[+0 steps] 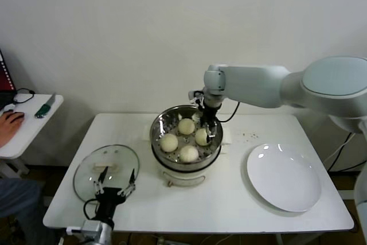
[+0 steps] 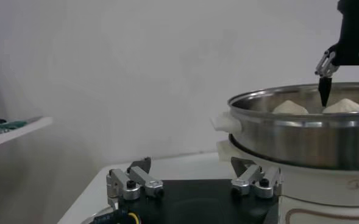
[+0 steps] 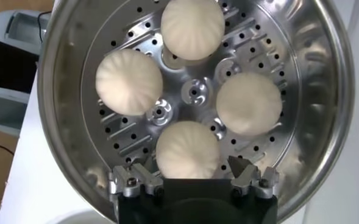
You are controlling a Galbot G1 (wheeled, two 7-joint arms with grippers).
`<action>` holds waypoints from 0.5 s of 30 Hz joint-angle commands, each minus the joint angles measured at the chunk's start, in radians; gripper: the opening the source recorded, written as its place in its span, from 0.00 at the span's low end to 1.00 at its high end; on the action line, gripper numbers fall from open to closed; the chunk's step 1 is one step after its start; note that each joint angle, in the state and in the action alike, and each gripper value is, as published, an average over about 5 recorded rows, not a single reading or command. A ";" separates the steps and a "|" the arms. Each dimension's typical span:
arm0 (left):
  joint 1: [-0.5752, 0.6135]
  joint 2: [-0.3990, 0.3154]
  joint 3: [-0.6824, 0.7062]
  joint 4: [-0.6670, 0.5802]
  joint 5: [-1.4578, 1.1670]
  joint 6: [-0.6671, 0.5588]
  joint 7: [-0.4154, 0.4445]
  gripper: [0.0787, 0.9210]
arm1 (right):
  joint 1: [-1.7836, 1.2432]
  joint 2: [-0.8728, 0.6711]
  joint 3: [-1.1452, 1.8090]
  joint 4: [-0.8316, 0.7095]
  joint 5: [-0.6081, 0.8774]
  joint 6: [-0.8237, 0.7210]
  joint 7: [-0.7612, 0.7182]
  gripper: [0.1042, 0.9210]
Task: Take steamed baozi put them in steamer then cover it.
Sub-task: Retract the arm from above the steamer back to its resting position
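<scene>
Risk, buns: possible nudge of the nearest of the four smooth cream-white dome-shaped dough buns [image 3: 188,150] if the right gripper [image 3: 191,178] lifts out at a slant; fingertips sit just beside it, inside the basket rim.
Risk, lid: possible slip or tilt of the round clear glass lid with metal rim [image 1: 106,171] on pickup, since only its cream-white bar handle [image 1: 102,168] offers a grip; likely clatter against the basket edge if lowered off-centre.
Right gripper state: spread wide, nothing between the fingers, poised over the bun nearest the arm.
Left gripper [image 1: 114,184] state: spread open, empty, well above the table's near left side, over the lid.
Buns, look and place: all four spaced apart in a ring on the perforated floor; none touching.
Steamer: round shiny stainless-steel basket [image 1: 158,128] on a white electric pot base, mid-table, uncovered.
Lid place: flat on the white table [image 1: 229,199], left of the steamer.
Plate: flat white round plate [image 1: 284,177], right of the steamer, bare.
Progress: loading apparently done; covering not yet done.
</scene>
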 commanded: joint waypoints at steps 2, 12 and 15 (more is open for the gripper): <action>-0.004 0.008 -0.003 -0.001 -0.004 0.002 -0.002 0.88 | 0.072 -0.081 0.059 0.084 0.014 -0.004 0.010 0.88; -0.038 0.012 -0.014 0.021 0.001 -0.016 -0.012 0.88 | 0.062 -0.451 0.274 0.381 -0.054 0.075 0.306 0.88; -0.044 0.007 -0.017 0.024 0.016 -0.014 -0.011 0.88 | -0.024 -0.578 0.358 0.479 -0.091 0.109 0.429 0.88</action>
